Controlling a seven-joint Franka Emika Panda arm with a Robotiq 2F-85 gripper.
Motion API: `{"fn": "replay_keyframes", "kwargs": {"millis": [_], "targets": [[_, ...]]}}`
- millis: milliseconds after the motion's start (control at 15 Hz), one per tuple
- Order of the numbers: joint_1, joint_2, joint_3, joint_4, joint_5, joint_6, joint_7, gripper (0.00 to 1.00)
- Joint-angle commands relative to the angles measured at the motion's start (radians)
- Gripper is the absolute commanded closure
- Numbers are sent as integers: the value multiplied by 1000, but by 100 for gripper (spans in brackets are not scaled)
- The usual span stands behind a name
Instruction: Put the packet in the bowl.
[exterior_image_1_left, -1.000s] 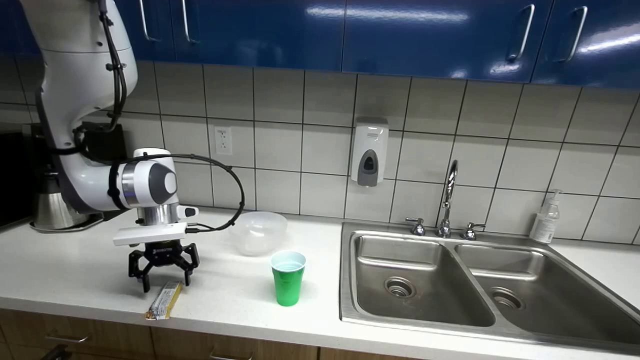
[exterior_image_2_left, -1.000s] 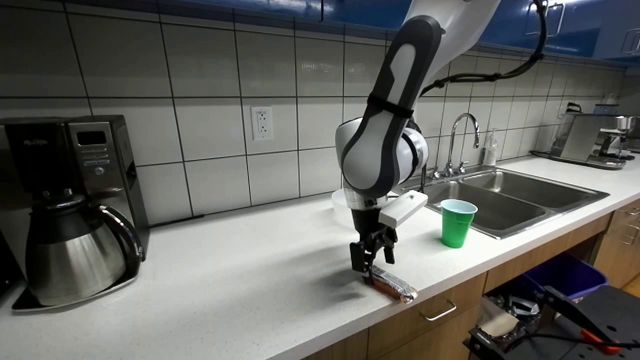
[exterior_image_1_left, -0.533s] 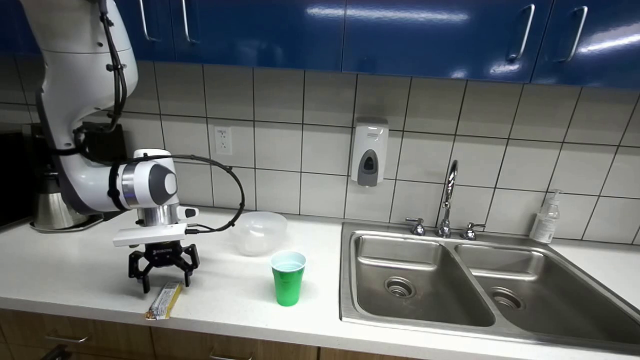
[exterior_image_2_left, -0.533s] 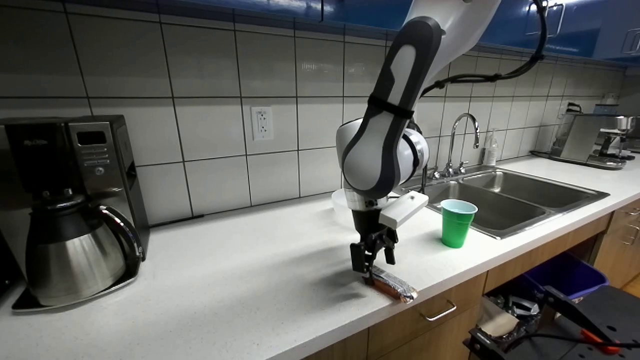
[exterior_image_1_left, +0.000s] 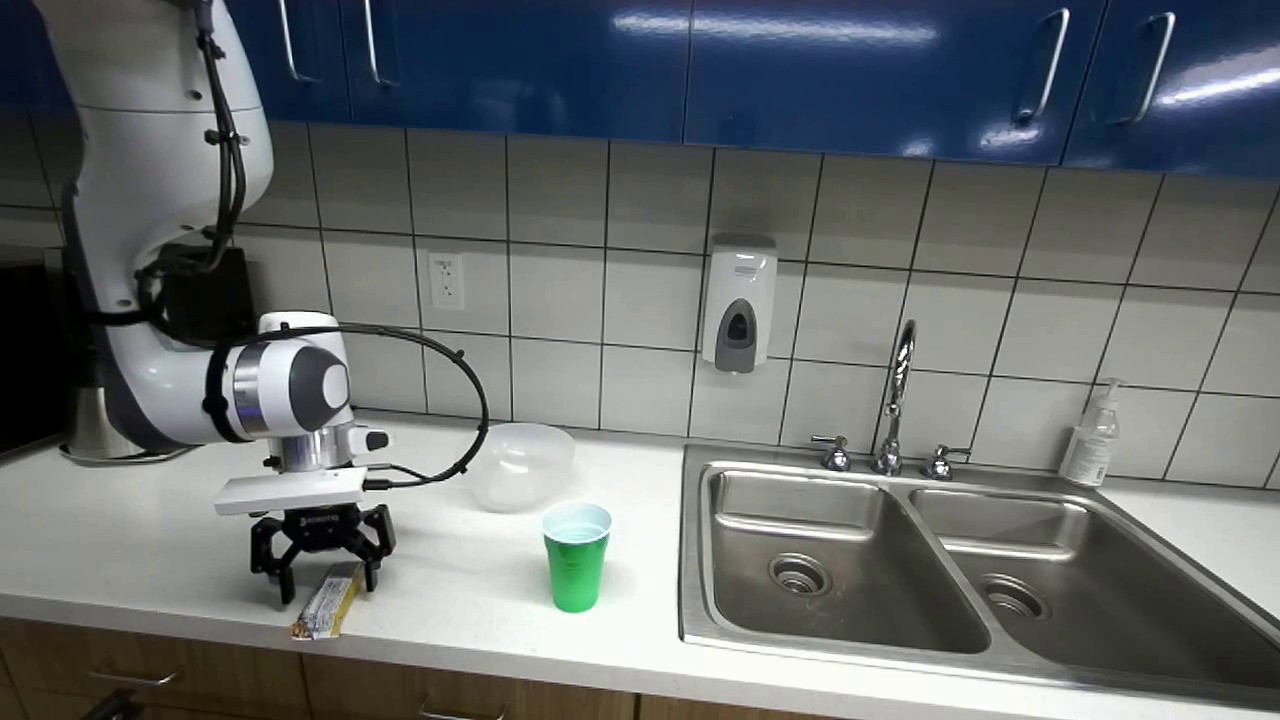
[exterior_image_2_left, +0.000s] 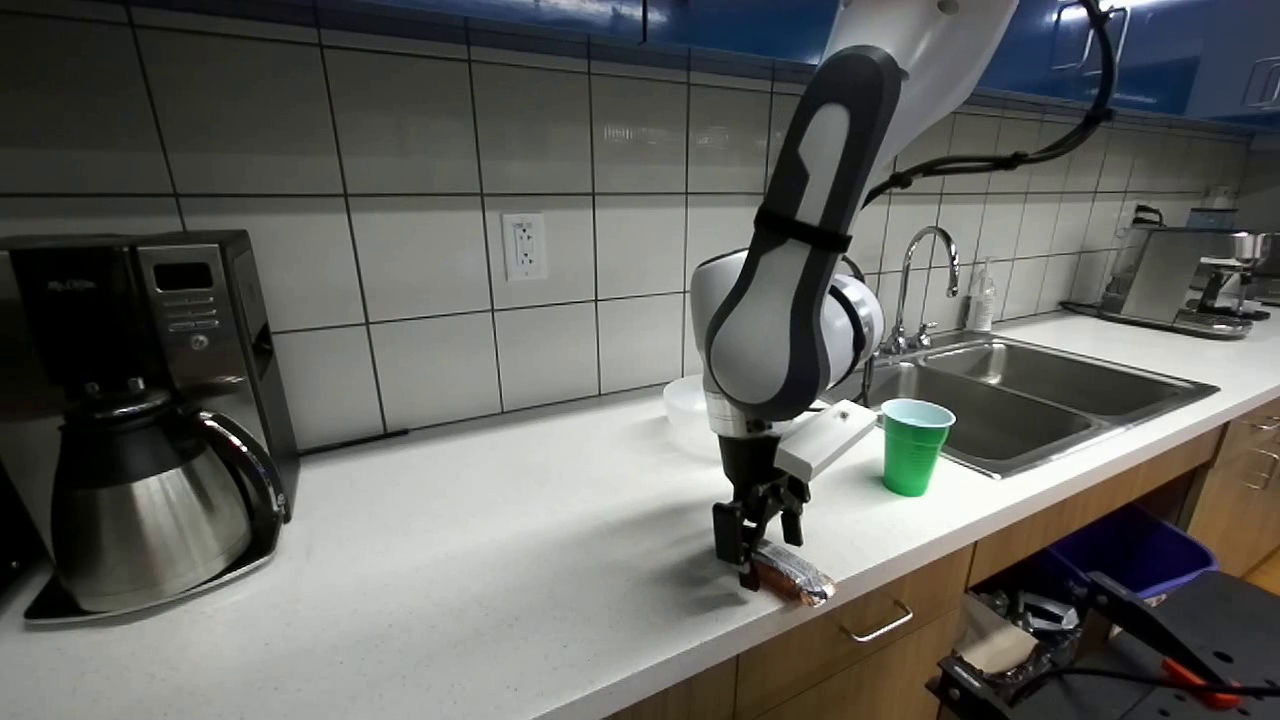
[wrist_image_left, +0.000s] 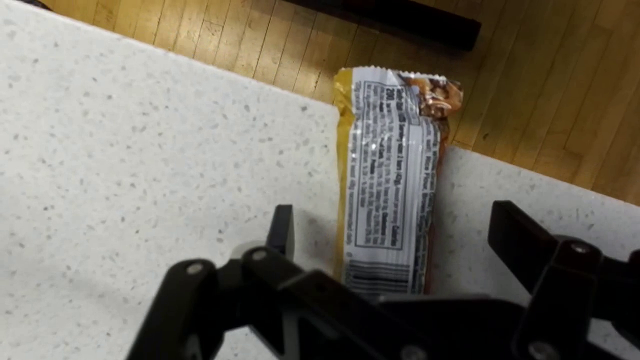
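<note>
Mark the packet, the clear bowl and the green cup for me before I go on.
Packet (wrist_image_left: 387, 180): wrist view, on the middle of its printed face.
Clear bowl (exterior_image_1_left: 520, 476): in an exterior view, on its near wall.
Green cup (exterior_image_1_left: 577, 572): in an exterior view, on its green outer side.

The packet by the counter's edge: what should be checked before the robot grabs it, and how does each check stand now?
1. Gripper open: ok.
2. Packet between the fingers: ok, in the wrist view.
3. Packet fully on the counter: not ok, one end overhangs its edge.
4. Fingers clear of the counter: cannot tell.
5. Bowl upright: ok.
6. Green cup off the direct path to the bowl: ok, it seems.
</note>
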Motion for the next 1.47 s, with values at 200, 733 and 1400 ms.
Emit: {"fn": "replay_keyframes", "kwargs": {"millis": [200,733,1400], "targets": [[11,-22,-29,-28,-5,38,16,35],[34,-29,-44,-23,-11,23,39,83],[81,-248,-129,-40,-50,-38,166,83]]}}
